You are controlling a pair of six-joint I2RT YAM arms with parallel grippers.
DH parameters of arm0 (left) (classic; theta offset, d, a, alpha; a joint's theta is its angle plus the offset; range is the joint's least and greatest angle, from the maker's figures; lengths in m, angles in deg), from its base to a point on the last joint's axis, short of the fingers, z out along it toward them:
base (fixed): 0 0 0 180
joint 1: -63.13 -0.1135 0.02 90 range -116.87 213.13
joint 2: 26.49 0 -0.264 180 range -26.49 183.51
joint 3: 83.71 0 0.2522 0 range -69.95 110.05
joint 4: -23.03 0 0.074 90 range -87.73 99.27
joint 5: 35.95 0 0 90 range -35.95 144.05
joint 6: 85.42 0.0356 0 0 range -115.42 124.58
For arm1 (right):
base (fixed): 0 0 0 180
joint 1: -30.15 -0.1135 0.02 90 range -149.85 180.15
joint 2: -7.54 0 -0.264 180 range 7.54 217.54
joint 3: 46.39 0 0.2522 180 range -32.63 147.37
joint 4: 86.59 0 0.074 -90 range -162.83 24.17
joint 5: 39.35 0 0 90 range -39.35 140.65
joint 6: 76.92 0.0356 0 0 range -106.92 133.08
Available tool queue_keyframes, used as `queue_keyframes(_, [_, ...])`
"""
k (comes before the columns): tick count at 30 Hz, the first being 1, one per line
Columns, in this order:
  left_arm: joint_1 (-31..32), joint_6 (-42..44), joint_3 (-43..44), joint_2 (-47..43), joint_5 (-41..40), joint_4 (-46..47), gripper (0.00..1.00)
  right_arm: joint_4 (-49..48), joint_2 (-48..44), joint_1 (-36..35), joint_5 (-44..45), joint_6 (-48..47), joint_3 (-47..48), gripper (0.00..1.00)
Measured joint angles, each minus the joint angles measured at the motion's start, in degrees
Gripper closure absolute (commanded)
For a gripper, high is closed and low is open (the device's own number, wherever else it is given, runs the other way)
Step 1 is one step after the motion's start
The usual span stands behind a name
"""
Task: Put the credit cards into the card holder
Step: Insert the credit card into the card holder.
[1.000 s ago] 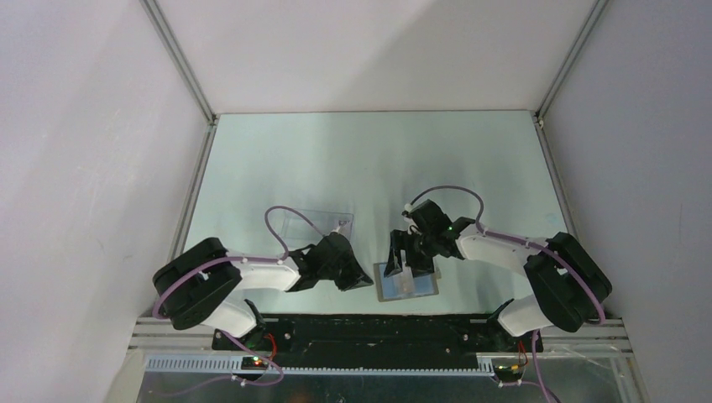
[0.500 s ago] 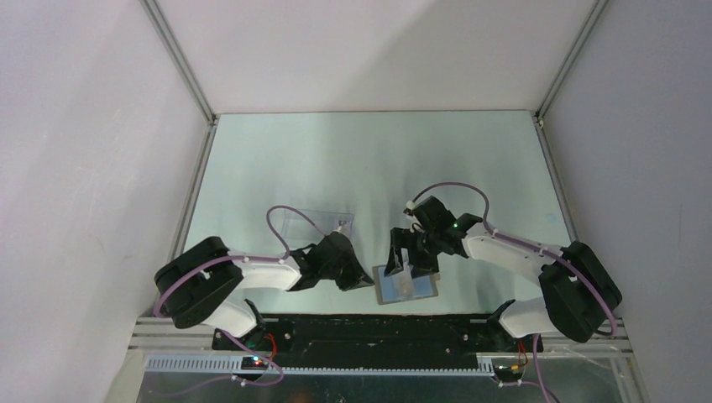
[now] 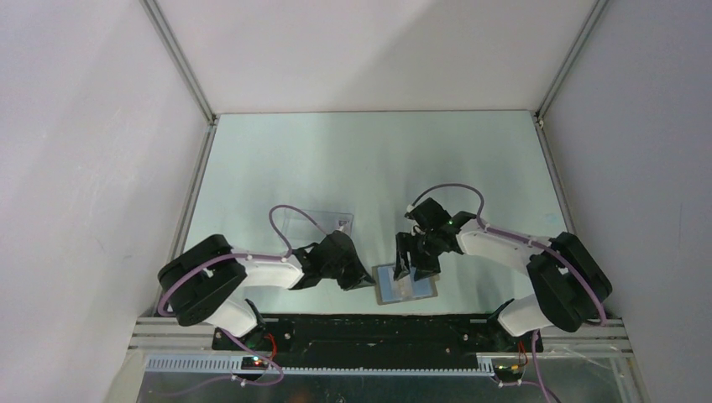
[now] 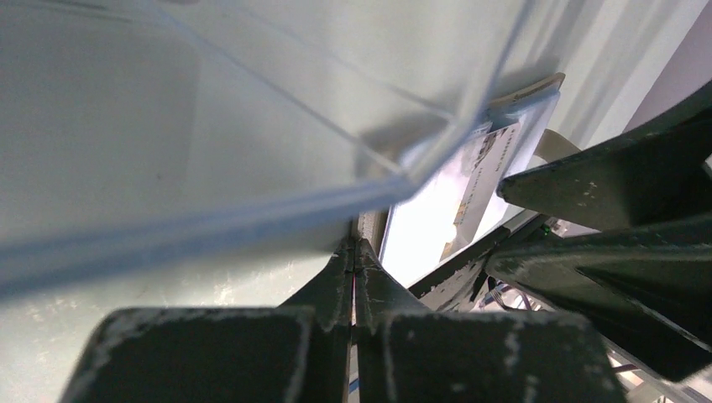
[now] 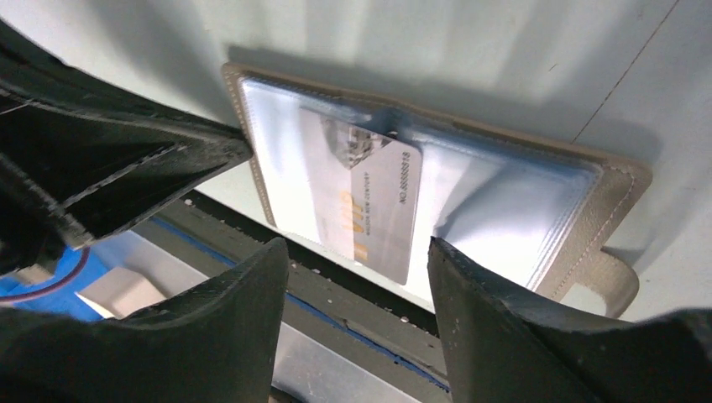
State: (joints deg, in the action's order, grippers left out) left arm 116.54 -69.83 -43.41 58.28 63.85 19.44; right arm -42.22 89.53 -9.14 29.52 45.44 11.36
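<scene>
The card holder (image 5: pixel 554 189) lies open near the table's front edge, grey-brown outside with a light blue lining. A pale credit card (image 5: pixel 361 197) with yellowish print sits partly in a pocket, its right side sticking out toward the holder's middle. My right gripper (image 5: pixel 357 277) hangs open just above that side, nothing between its fingers. In the top view the right gripper (image 3: pixel 416 274) is over the card holder (image 3: pixel 386 292). My left gripper (image 4: pixel 356 252) is shut, its tips against the holder's tan left edge (image 4: pixel 369 227). The left wrist view also shows the credit card (image 4: pixel 483 164).
A clear plastic box (image 3: pixel 319 222) stands behind the left gripper (image 3: pixel 368 280) and fills most of the left wrist view as the clear plastic box (image 4: pixel 252 126). A black rail (image 3: pixel 378 329) runs along the near edge just in front of the holder.
The right gripper has shifted slightly right over the holder, its jaws widening and then narrowing a little. The left arm has stayed put.
</scene>
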Motion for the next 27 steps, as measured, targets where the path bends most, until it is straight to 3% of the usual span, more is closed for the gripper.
queue_keyframes(10, [0.0, 0.4, 0.5, 0.7, 0.6, 0.0, 1.0, -2.1, 5.0, -2.5, -1.1, -0.8, 1.0, 0.47])
queue_keyframes(16, [0.0, 0.5, 0.6, 0.7, 0.9, 0.0, 1.0, -2.6, 6.6, -6.6, -1.4, -0.6, 2.4, 0.46])
queue_keyframes(22, [0.0, 0.8, 0.6, 0.6, 0.9, 0.0, 1.0, -1.8, 6.8, -8.2, -1.1, 0.0, 2.5, 0.39])
queue_keyframes(27, [0.1, 1.0, 0.5, -2.2, 0.3, -2.0, 0.82, -0.2, 6.2, -8.2, 0.3, 0.0, 4.3, 0.31])
